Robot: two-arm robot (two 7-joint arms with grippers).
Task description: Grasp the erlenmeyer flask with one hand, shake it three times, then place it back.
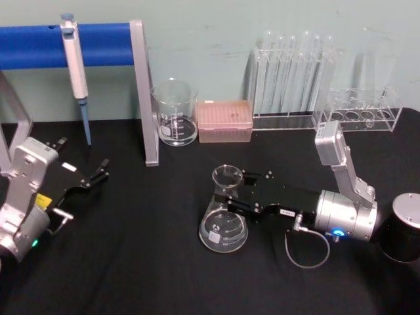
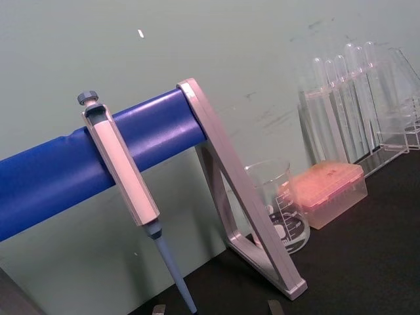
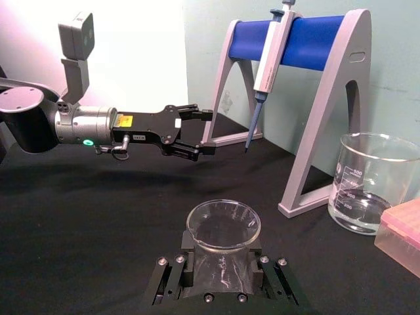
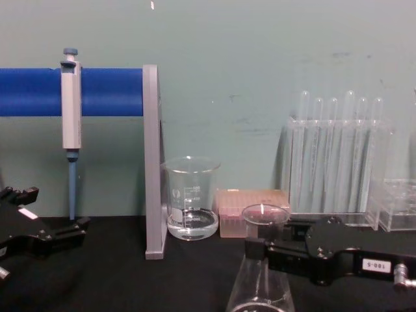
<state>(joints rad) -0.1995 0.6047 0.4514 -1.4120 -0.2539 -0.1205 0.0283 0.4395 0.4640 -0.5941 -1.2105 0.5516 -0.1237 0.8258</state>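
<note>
Closest to us stands the erlenmeyer flask [image 1: 224, 226], near the middle of the table [image 1: 131, 275], a bit toward the front edge. Its wide bottom looks to sit flat on the black table. The right pincer [image 1: 231, 190] reaches in from the right edge and pinches the thin neck just under the rim. So the grab looks done. I cannot tell if any shaking is done; if not, lifting, three shakes and putting it back are all left. The left pincer [image 1: 98, 172] rests spread open near the left edge.
</note>
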